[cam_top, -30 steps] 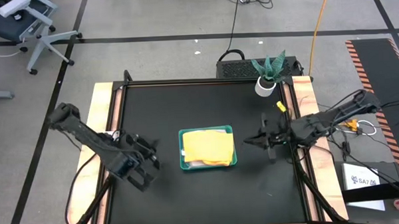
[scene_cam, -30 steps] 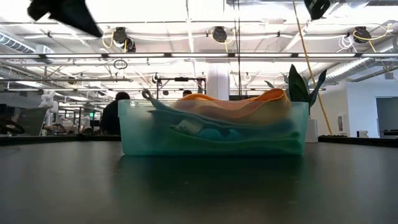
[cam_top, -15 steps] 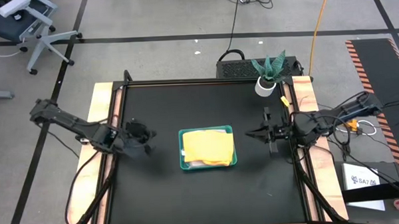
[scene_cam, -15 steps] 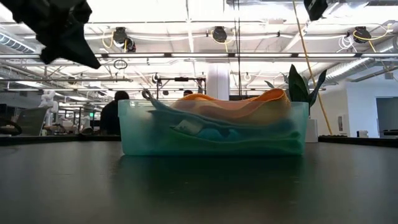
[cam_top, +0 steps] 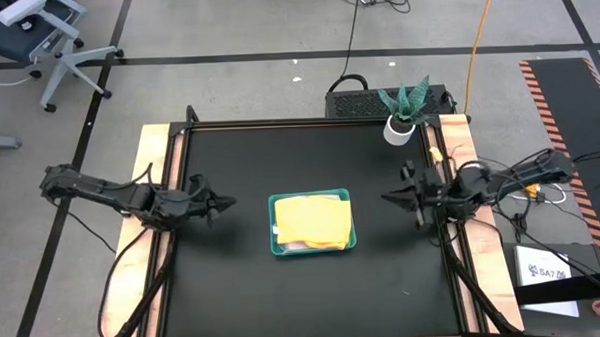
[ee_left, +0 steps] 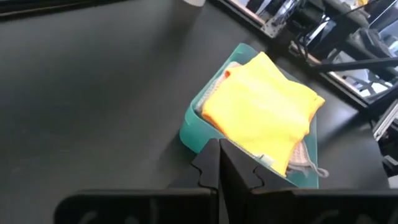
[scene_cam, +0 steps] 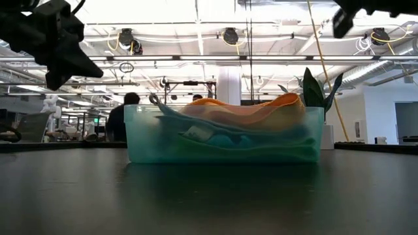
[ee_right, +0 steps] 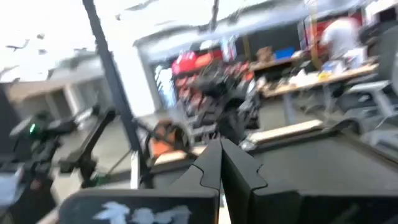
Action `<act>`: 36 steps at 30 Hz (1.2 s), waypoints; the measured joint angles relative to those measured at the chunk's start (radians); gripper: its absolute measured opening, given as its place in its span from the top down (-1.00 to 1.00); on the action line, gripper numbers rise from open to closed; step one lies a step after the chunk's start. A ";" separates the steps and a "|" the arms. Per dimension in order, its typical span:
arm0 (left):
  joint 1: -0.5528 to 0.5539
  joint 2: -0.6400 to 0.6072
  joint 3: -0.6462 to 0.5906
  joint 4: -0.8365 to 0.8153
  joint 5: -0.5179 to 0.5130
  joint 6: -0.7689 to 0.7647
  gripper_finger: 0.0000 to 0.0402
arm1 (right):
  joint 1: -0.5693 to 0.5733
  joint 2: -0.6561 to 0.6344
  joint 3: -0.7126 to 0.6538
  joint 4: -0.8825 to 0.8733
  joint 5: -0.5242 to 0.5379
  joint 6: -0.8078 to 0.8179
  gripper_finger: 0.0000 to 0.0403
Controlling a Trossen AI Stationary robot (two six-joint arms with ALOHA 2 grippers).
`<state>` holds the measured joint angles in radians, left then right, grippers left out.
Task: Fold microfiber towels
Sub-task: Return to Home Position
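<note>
Several soft microfiber towels (scene_cam: 248, 114) lie folded and stacked in the teal rectangular plastic tray (cam_top: 273, 239) at the middle of the black bench (cam_top: 234, 291). The yellow-orange towel (ee_left: 261, 112) is uppermost, and in the low view blue and pale layers show beneath it through the tray wall. I judge them light, limp and slightly clingy. They would sag from a single pinch, so a hold belongs on a folded edge or corner, through all layers. The left jaws, over the bench's left side and well apart from the tray, are clenched together on nothing. The right jaws, near the bench's right edge, are likewise pressed closed and empty.
</note>
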<state>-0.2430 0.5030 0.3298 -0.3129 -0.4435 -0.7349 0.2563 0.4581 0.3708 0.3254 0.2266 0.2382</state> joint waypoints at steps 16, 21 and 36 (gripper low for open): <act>0.049 -0.029 -0.004 -0.127 -0.049 0.029 0.96 | -0.125 -0.456 -0.276 -0.134 0.086 0.035 1.00; 0.075 -0.050 -0.024 -0.125 -0.048 0.069 0.99 | -0.149 -0.450 -0.317 -0.119 0.094 0.086 1.00; 0.144 -0.190 -0.244 0.157 0.120 0.208 0.99 | -0.212 -0.450 -0.327 -0.127 0.117 0.193 1.00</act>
<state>-0.0988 0.3133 0.0860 -0.1561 -0.3235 -0.5272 0.0439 0.0079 0.0437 0.1984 0.3439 0.4311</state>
